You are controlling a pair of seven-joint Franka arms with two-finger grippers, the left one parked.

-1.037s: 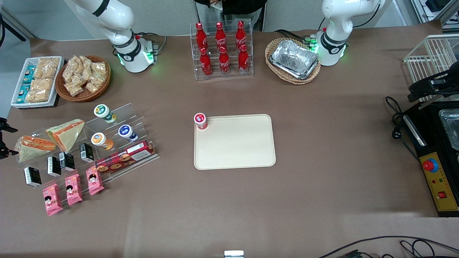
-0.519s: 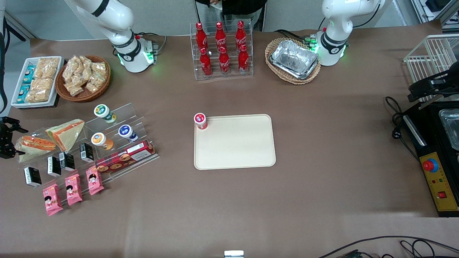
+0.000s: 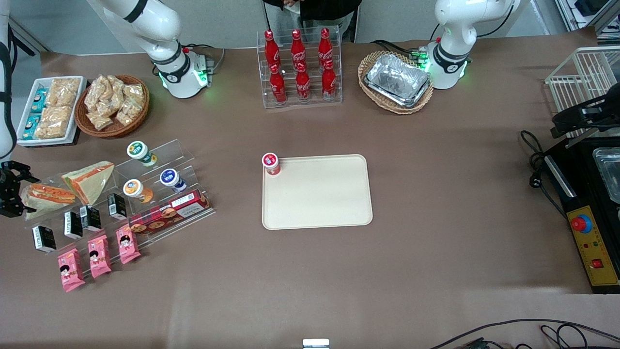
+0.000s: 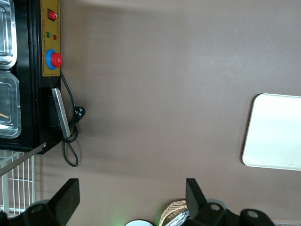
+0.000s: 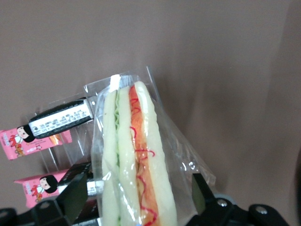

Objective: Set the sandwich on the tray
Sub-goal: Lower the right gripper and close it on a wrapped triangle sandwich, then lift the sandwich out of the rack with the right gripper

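1. The table (image 3: 436, 194) is covered with a brown sheet.
2. One cream-beige tray (image 3: 317, 194) lies flat near the table's middle; a single red-capped cup (image 3: 271, 164) stands on one corner of it, the corner farther from the front camera.
3. One clear acrylic rack (image 3: 300, 72) holds six red bottles marked with white Coca-Cola script, three per tier.
4. A wicker basket (image 3: 395, 81) holds stacked silver foil trays; their number cannot be counted.
5. A clear stepped display stand (image 3: 160, 191) lies toward the working arm's end of the table. On it are seen:
   - three lidded cups (image 3: 140, 150);
   - one long red biscuit box (image 3: 169, 213), print too small to be read;
   - four small black cartons (image 3: 80, 218);
   - three pink packets (image 3: 99, 257) printed with a cartoon girl.
6. Two wedge sandwiches are counted. The sandwich (image 3: 48, 196), in clear wrap with a red-orange filling stripe, rests at the stand's end, well apart from the tray; the second wedge sandwich (image 3: 89, 180) lies just beside it.
7. The gripper (image 3: 12, 190) is positioned at the sandwich's outer end. In the right wrist view, the two fingers (image 5: 70, 200) are spread on either side of the sandwich (image 5: 136, 160), not pressed against it.
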